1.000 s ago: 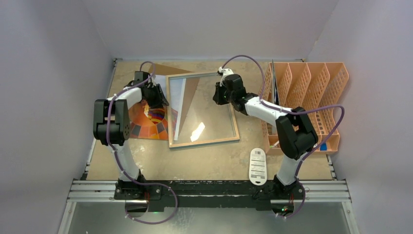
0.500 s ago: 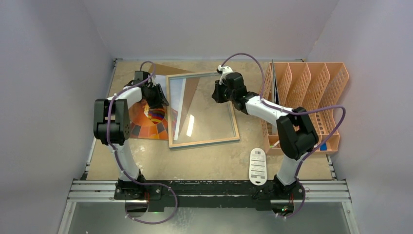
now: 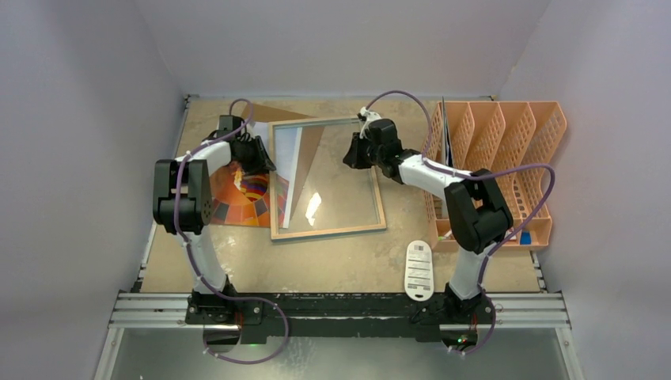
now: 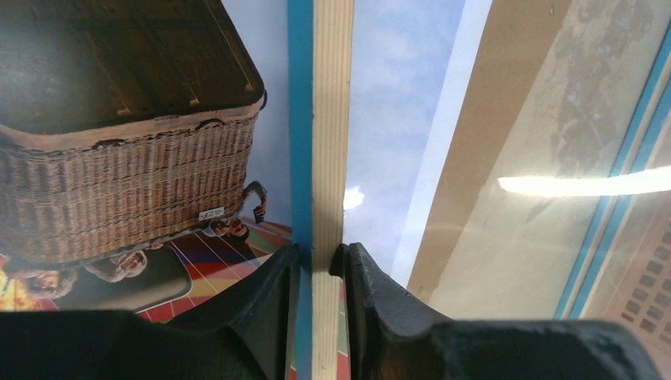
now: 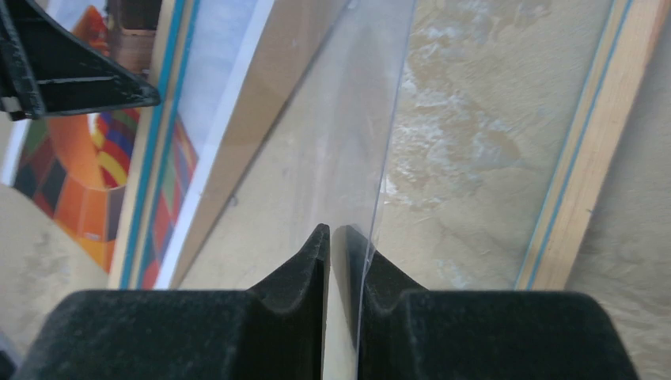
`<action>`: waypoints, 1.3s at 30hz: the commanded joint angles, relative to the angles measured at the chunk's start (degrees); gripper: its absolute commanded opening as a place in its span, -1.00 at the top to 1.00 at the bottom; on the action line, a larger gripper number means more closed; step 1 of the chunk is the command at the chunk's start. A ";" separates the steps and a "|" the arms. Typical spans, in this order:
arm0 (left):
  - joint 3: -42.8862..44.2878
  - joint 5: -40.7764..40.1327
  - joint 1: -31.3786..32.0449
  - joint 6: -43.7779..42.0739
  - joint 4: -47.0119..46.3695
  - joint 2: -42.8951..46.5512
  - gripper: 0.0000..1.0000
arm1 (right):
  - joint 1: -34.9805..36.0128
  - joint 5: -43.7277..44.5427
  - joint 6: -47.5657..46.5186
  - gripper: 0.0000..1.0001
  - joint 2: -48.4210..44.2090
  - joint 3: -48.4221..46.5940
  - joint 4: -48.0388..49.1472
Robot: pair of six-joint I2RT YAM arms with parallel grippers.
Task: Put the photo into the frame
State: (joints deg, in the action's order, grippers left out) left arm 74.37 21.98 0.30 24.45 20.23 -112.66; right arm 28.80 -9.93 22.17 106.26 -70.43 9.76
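compared with one second ago, the right tool [image 5: 342, 237] has hardly moved, but the glare on the clear pane [image 5: 316, 142] sits in another place. the near right corner of the frame [image 3: 330, 233] also comes slightly left. the left tool [image 4: 320, 257] is almost where it was.

the right tool is pressed nearly together and pinches the thin edge of the pane, which seems to rise at a tilt. i judge that i hold it up like this to make an opening for the print. the left tool pinches the left rail of the frame, one finger on the blue side and one on the wood side. i think this keeps the frame from sliding.

the frame lies on the tabletop [image 3: 340, 265] between the arms, wood back upward, with a brown backing board [image 3: 277, 112] partly under it. its long axis seems to run from near to far, a little turned. the photo [image 3: 241, 202] lies face up just left of the frame, its right part under the left rail. its long axis i cannot tell, because the left arm hides too much.
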 commanded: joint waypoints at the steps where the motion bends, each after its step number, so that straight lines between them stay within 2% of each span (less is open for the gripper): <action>1: -0.79 -0.22 0.33 -0.76 1.26 -2.89 0.48 | 1.06 -8.68 7.46 0.70 0.02 -2.80 -0.01; 9: -0.85 -0.10 0.39 -0.63 1.62 -2.59 0.54 | 1.04 -12.61 11.53 0.61 -0.71 -3.57 -1.18; 14: -1.44 -0.05 0.40 -0.54 1.85 -1.05 0.53 | 1.33 -12.55 12.54 0.43 -1.45 -2.68 -2.19; 19: -1.99 -0.48 0.39 -0.54 1.97 -0.35 0.38 | 1.35 -9.65 11.60 0.17 -1.87 -2.02 -3.52; 29: -2.28 -2.56 0.41 -0.71 2.12 0.76 0.32 | 1.35 -0.24 7.87 -0.13 -2.41 -4.31 -9.30; 33: -2.67 -2.90 0.40 -0.77 2.04 0.52 0.47 | 1.35 0.57 7.53 -0.13 -2.09 -4.45 -9.58; 39: -3.00 -3.58 0.43 -0.97 1.85 0.25 0.75 | 1.40 0.29 7.54 0.01 -1.36 -4.53 -9.58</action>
State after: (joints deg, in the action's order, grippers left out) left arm 73.47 21.06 0.10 24.43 19.75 -111.61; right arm 29.34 -9.76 30.57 106.50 -72.44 0.71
